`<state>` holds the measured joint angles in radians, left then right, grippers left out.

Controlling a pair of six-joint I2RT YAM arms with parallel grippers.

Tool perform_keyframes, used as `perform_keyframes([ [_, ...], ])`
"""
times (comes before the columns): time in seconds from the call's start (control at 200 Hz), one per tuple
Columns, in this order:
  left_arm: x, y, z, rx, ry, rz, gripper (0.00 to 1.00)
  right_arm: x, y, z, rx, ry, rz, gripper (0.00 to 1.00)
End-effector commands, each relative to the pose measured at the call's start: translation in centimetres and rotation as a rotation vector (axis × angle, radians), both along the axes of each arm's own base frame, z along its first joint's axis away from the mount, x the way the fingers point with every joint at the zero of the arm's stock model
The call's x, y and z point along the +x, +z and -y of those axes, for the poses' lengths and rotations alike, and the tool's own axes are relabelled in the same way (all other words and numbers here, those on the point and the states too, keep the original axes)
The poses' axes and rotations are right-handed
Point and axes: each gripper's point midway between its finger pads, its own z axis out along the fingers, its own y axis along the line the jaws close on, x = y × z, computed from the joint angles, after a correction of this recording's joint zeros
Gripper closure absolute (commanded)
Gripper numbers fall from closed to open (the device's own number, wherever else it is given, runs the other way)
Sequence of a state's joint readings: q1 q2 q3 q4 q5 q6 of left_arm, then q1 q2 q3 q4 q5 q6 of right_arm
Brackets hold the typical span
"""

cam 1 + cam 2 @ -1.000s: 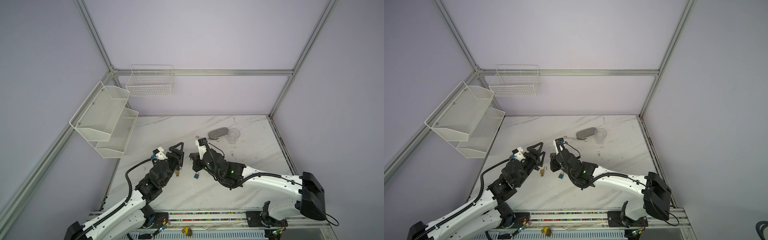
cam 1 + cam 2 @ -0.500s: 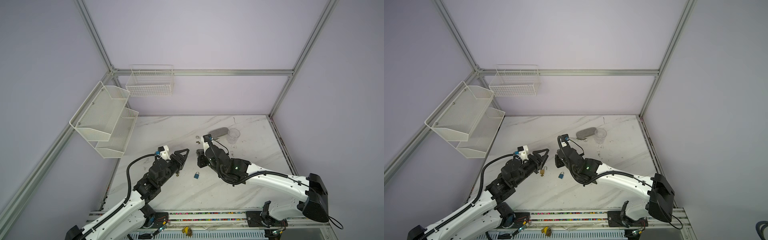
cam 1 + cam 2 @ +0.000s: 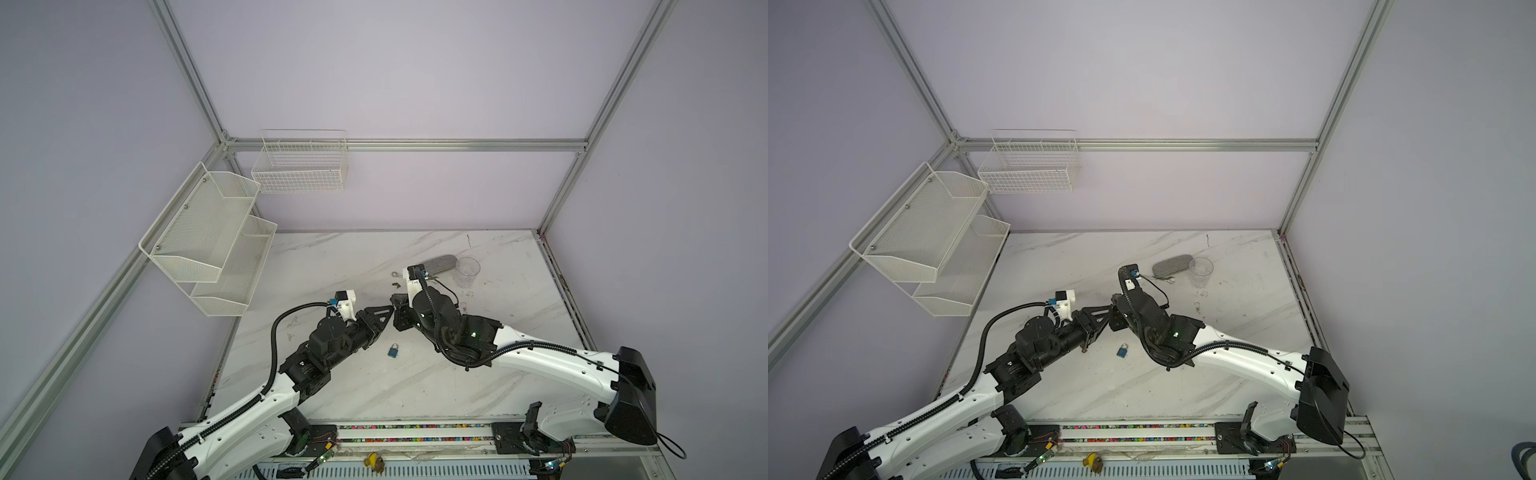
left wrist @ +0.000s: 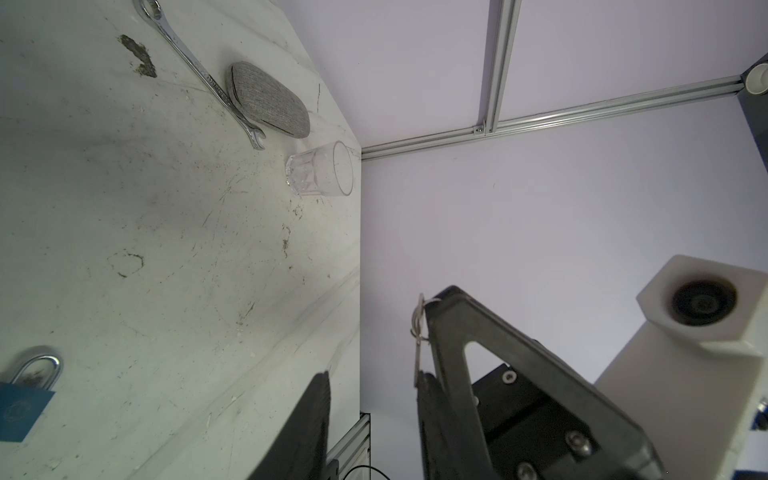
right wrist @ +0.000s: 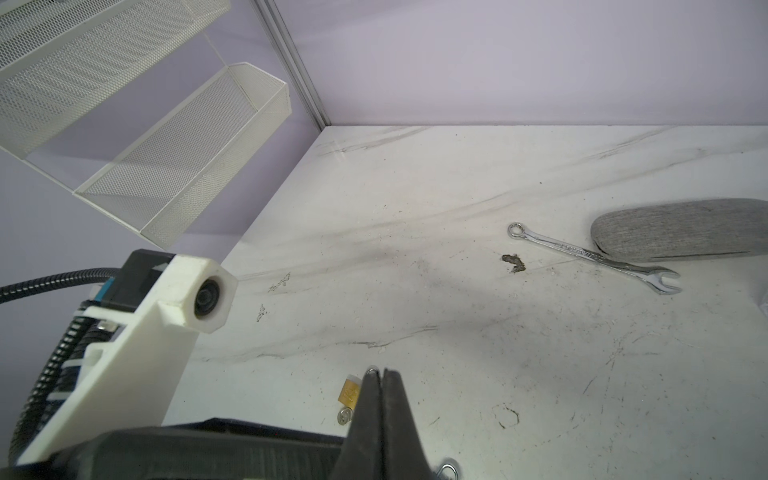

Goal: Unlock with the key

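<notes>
Marble table (image 3: 415, 386) under lilac walls, with two arms tip to tip in mid-air above it. Right gripper (image 5: 380, 390) clamped shut on the key (image 4: 417, 361) by its ring; left gripper (image 4: 371, 390) part open around that key, contact unclear. Likely a hand-over, so could drop the key if let go before a firm pinch, or take it crooked and miss the keyhole. Blue padlock (image 3: 394, 350) flat on the table just below, brass padlock (image 5: 349, 392) near it. Mesh shelf (image 3: 208, 232) and wire basket (image 3: 299, 166) empty; grey case (image 3: 438, 264) shut, contents hidden; clear cup (image 3: 467, 272) empty.
</notes>
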<state>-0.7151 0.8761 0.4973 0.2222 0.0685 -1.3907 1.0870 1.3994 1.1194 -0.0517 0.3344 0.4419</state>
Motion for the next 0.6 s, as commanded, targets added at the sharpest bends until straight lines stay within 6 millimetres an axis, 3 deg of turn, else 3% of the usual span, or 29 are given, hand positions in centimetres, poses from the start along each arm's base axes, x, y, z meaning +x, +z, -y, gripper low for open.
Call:
perform_keyframes([
  [0.0,0.1,4.9,0.8,-0.069,-0.031,0.116,0.65,-0.1,1.4,-0.4,0.074,0.018,0.010,1.00],
  [0.28,0.4,6.0,0.9,-0.068,-0.022,0.148,0.72,-0.3,0.9,-0.5,0.077,0.031,0.006,1.00],
  [0.52,0.8,5.8,0.6,-0.050,0.008,0.154,0.85,-0.4,0.1,-0.2,0.062,0.025,-0.002,1.00],
  [0.595,0.9,5.8,0.5,-0.049,0.014,0.160,0.89,-0.6,1.2,0.2,0.089,0.027,0.013,1.00],
])
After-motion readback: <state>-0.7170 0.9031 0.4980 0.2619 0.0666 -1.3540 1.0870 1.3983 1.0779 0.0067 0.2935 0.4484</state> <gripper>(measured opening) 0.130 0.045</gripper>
